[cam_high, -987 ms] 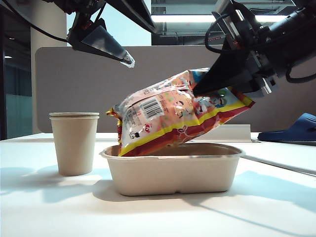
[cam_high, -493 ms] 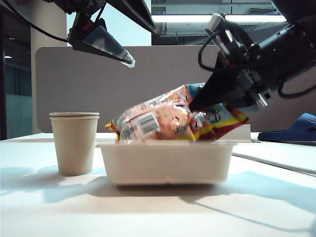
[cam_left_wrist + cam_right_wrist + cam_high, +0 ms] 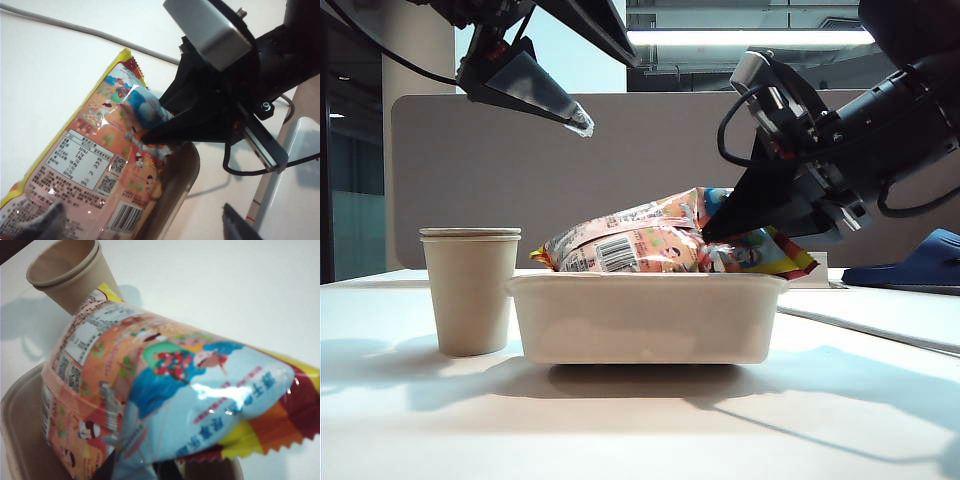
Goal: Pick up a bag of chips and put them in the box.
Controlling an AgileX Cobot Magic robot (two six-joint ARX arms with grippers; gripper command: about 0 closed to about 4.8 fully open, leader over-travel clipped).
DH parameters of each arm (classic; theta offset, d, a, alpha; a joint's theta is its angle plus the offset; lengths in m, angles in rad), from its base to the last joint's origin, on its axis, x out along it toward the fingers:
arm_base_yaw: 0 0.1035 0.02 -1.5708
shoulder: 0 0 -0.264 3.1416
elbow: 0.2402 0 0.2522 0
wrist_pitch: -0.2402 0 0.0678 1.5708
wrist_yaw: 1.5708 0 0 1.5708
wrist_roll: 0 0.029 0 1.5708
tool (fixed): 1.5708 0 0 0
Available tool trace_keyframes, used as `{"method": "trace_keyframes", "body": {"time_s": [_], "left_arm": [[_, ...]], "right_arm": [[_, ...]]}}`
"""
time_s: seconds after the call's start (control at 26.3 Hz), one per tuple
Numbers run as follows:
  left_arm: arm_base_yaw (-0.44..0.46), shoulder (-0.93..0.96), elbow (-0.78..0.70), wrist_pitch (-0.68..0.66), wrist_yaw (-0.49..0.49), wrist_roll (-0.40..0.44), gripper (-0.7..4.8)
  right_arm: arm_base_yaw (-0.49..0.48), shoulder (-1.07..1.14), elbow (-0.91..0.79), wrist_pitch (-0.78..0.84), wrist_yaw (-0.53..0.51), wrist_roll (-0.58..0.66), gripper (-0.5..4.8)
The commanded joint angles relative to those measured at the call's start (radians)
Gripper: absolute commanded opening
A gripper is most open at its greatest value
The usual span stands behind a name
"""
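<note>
The bag of chips [image 3: 640,243], pink-orange with a white barcode panel, lies lengthwise in the beige box [image 3: 640,322], its top showing above the rim. My right gripper [image 3: 712,232] is shut on the bag's blue-patched right end, just over the box's right side. In the right wrist view the bag [image 3: 165,390] fills the frame and the dark right gripper [image 3: 137,472] pinches it over the box wall [image 3: 20,425]. My left gripper [image 3: 578,118] hangs open high above the box's left end. The left wrist view shows the left gripper [image 3: 142,230] open, far above the bag [image 3: 100,165].
A tall beige paper cup [image 3: 470,290] stands just left of the box, also in the right wrist view [image 3: 65,270]. A white block [image 3: 812,268] and a blue object [image 3: 918,262] lie behind at the right. A grey partition [image 3: 470,170] closes the back.
My right gripper has come down with the bag, which went from tilted above the box to lying inside it. The box slid slightly left. The left arm stayed still.
</note>
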Motion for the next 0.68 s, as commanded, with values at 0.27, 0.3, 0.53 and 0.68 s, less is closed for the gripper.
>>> {"method": "trace_keyframes", "body": {"time_s": [0.27,0.3,0.53,0.68], "left_arm": [[-0.002,-0.003,0.003,0.022,0.004,0.0,4.04],[-0.002,-0.003,0.003,0.022,0.005,0.001,4.04],[-0.002,-0.003,0.003,0.022,0.005,0.0,4.04],[-0.002,-0.003,0.003,0.022,0.005,0.0,4.04]], "right_arm": [[0.002,-0.002,0.002,0.006,-0.022,0.001,0.76],[0.002,-0.002,0.002,0.006,-0.027,0.001,0.76],[0.002,-0.002,0.002,-0.009,-0.051,0.0,0.76],[0.002,-0.003,0.002,-0.031,-0.065,-0.003,1.07]]}}
